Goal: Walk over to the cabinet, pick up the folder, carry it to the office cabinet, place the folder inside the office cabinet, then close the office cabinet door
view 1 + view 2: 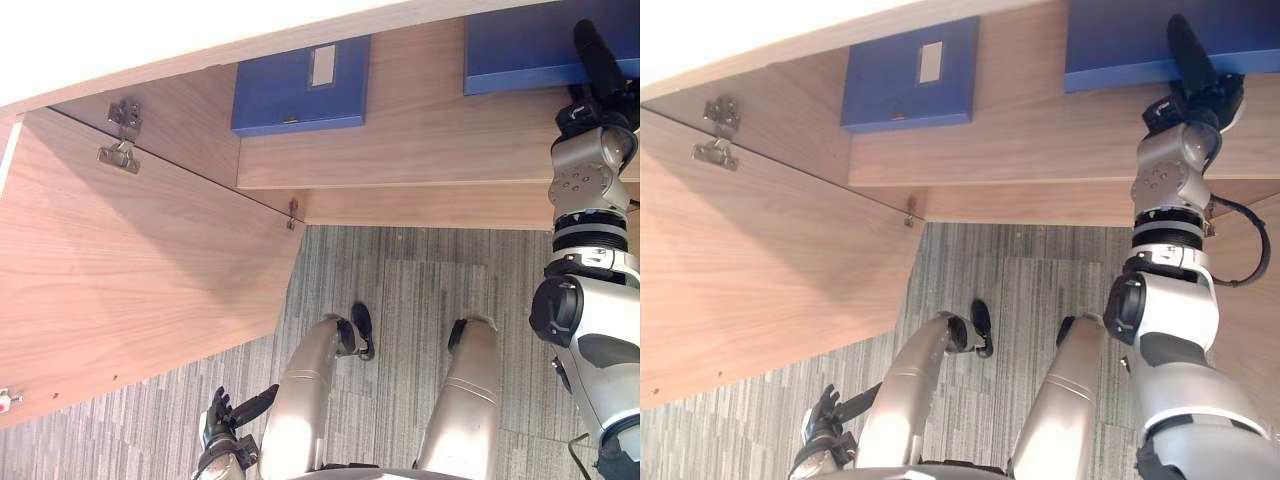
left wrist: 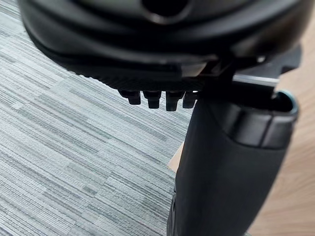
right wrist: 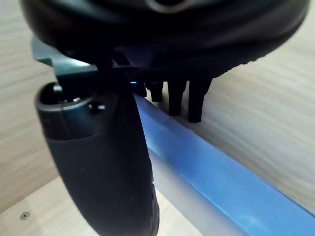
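Flat blue folder (image 1: pixel 515 45) lies on wooden cabinet shelf (image 1: pixel 420 140), 1 o'clock. Right hand (image 1: pixel 597 75) at its near edge, fingers straight, not curled round it. Likely best: nudge folder fully in, draw hand straight back. Open wooden cabinet door (image 1: pixel 130 270), 9 o'clock, still to shut. Left hand (image 1: pixel 228 420), 7 o'clock, relaxed, empty.

From my remote desk I count two blue folders on one cabinet shelf (image 1: pixel 420 140): the left folder (image 1: pixel 290 95), bearing one pale label (image 1: pixel 323 65), and the right folder (image 1: pixel 515 45). Two open cabinet doors (image 1: pixel 130 270). Two dark hands: left hand (image 1: pixel 222 420), right hand (image 1: pixel 597 60).
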